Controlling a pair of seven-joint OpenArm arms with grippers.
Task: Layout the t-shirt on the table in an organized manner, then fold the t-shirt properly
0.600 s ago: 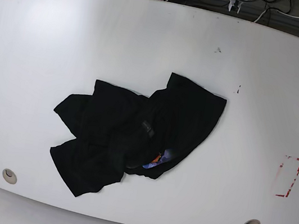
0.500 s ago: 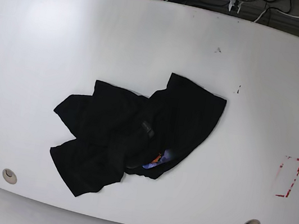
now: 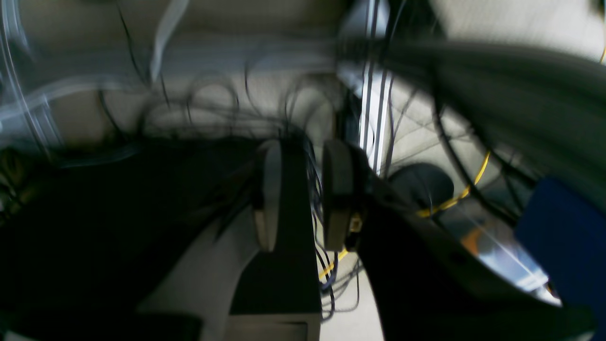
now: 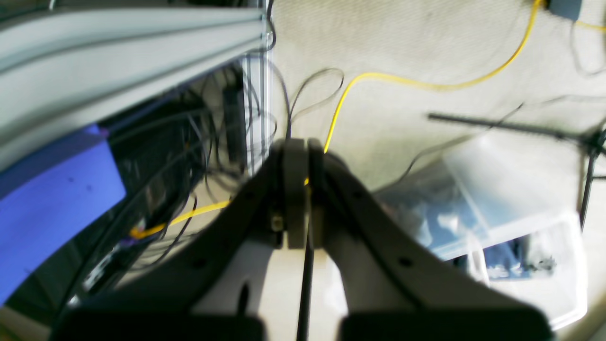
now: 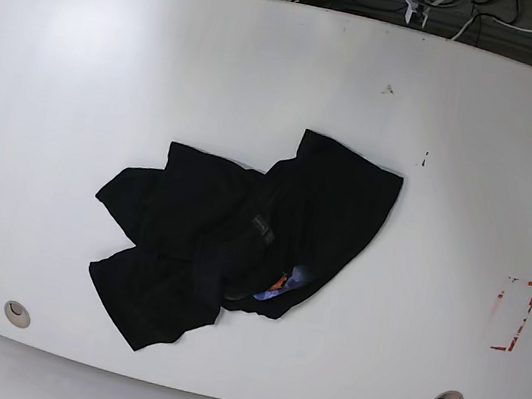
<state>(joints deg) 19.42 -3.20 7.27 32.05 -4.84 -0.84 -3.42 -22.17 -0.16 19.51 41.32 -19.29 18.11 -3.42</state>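
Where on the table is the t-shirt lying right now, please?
In the base view, the t-shirt lies crumpled near the middle of the table, slightly toward the near edge, left of the red tape rectangle.

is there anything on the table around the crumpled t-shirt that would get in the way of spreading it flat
Nothing visible does. In the base view the black t-shirt lies crumpled mid-table, with bare white surface on every side. Only the red tape rectangle and two grommet holes sit nearby, all flat.

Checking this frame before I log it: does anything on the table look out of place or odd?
The t-shirt lies crumpled in a heap mid-table, folded over itself with its blue-orange print peeking from a fold. Neither gripper touches it.
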